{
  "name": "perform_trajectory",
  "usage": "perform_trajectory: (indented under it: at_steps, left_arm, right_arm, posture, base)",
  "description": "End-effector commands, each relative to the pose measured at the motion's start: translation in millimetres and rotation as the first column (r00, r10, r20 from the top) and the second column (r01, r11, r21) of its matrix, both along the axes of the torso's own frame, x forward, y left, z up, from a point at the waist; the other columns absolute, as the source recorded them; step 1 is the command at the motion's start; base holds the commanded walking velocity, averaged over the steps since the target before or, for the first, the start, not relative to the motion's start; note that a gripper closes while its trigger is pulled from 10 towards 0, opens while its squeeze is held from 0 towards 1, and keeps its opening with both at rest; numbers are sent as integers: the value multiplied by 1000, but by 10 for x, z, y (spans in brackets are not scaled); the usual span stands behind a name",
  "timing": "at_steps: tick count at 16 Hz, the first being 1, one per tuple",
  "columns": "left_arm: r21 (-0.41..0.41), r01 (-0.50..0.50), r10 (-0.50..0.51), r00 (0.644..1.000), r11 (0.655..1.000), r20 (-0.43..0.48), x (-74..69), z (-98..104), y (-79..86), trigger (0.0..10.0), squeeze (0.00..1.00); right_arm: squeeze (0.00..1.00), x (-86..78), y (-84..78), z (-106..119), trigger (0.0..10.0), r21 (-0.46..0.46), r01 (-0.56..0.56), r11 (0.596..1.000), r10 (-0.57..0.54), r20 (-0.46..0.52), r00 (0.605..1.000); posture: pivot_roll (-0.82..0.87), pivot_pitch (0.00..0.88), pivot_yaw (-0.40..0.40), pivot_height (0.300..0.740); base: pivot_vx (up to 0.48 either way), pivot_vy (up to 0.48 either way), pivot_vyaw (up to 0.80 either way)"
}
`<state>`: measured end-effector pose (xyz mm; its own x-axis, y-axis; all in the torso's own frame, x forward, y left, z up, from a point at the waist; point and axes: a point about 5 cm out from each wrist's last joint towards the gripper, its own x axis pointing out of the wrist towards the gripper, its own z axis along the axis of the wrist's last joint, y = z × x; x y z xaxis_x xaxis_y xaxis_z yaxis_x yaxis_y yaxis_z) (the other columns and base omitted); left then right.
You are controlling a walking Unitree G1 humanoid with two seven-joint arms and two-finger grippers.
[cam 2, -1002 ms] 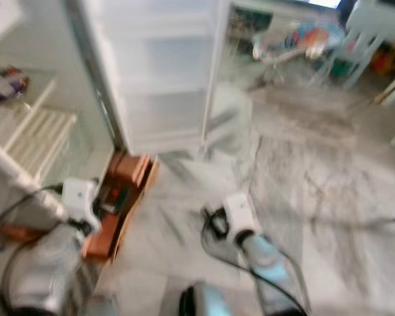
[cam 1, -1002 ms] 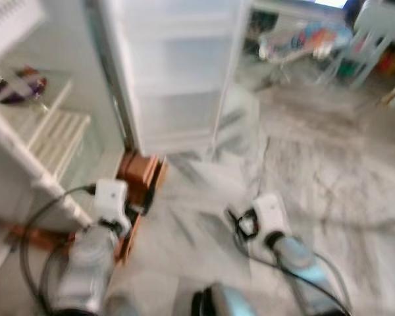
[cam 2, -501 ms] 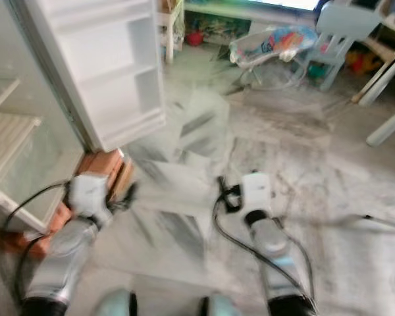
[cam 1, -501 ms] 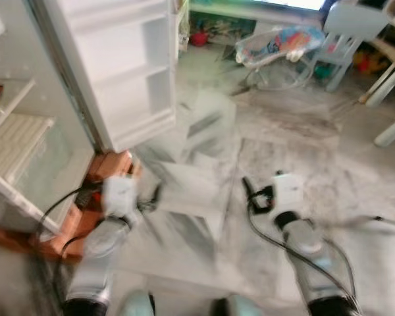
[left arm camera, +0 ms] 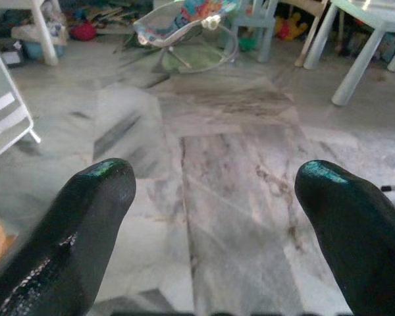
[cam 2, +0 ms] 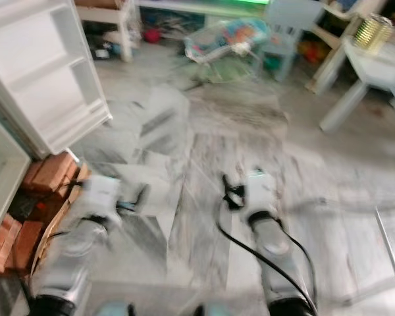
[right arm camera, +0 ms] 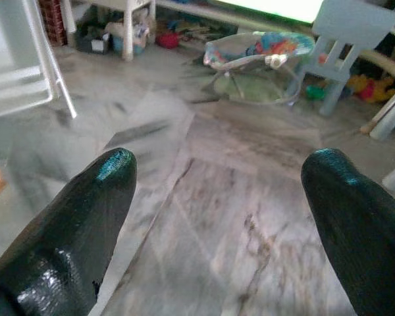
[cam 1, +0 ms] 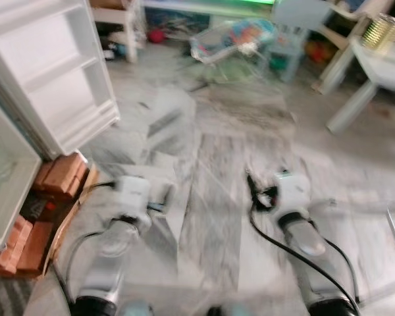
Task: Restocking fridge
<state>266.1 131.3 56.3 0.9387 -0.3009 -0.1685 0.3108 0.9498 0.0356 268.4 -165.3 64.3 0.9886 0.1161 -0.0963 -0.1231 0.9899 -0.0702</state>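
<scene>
The white fridge door stands open at the left, its door shelves bare. An edge of the fridge body shows at the far left. A gold tin can stands on a small white table at the far right. My left gripper is open with nothing between its fingers, held low over the marble floor. My right gripper is open too and holds nothing. Both silver arms, left and right, reach forward over the floor. The eye views are blurred.
Red bricks lie at the foot of the fridge. A baby bouncer and a pale blue child's chair stand at the back, with toys along the wall. Grey marble floor stretches ahead.
The camera has swung to the right: the fridge has slid to the picture's left edge, and the white table with the can has come into view. Both arms stay low.
</scene>
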Motion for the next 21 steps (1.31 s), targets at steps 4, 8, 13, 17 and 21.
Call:
perform_trajectory:
  at_steps: [4, 8, 13, 17, 21]
  left_arm:
    - [54, -48, 48, 999, 997, 0, 12, -20, 187, 10000, 0]
    - [103, -64, 67, 998, 993, -22, -39, -100, 325, 10000, 0]
    - [145, -131, 141, 988, 981, -62, -192, -226, 605, 10000, 0]
    - [139, -154, 162, 986, 978, -45, -152, -218, 620, 10000, 0]
    - [135, -202, 207, 978, 970, -26, -263, -215, 755, 10000, 0]
  right_arm:
    - [0, 0, 74, 37, 10000, 25, 4, 1000, -5, 33, 999]
    - [0, -58, 26, -20, 10000, 36, 47, 998, -48, 21, 999]
    - [0, -131, -25, -29, 10000, 41, 55, 998, -57, 36, 998]
    - [0, -167, -87, -48, 10000, 11, 77, 997, -77, 29, 997]
    - [0, -222, -215, -35, 10000, 15, 168, 986, -169, 41, 985]
  posture:
    - [78, 108, -48, 740]
    - [82, 76, -39, 740]
    - [85, 43, -37, 740]
    - [89, 29, -44, 740]
    - [96, 15, -42, 740]
  base:
    - [439, -61, 0]
    - [480, 0, 0]
    - [480, 0, 0]
    - [480, 0, 0]
    - [240, 0, 0]
